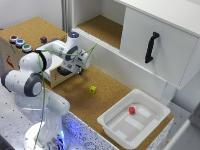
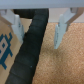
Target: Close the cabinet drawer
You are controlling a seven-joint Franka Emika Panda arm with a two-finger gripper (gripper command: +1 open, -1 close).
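The small wooden box [image 1: 15, 55] with coloured round buttons [image 1: 20, 43] stands at the exterior view's left. Its pale plywood cabinet drawer [image 1: 54, 76] sticks out toward the cork floor, mostly hidden behind my arm. My gripper [image 1: 80, 69] hangs right at the drawer's front end. In the wrist view the gripper [image 2: 39, 44] is open, its fingers [image 2: 61, 30] spread wide. A dark ribbed handle [image 2: 29, 50] runs diagonally between them, nearer one finger. Beside it is the plywood drawer front [image 2: 5, 47] with blue markings. The fingers are not pressing the handle.
A yellow cube [image 1: 93, 89] lies on the cork floor beyond the gripper. A white plastic tub [image 1: 112, 122] holding a red block [image 1: 132, 110] sits at the exterior view's lower right. The large white cabinet's door with a black handle [image 1: 151, 47] is at the upper right.
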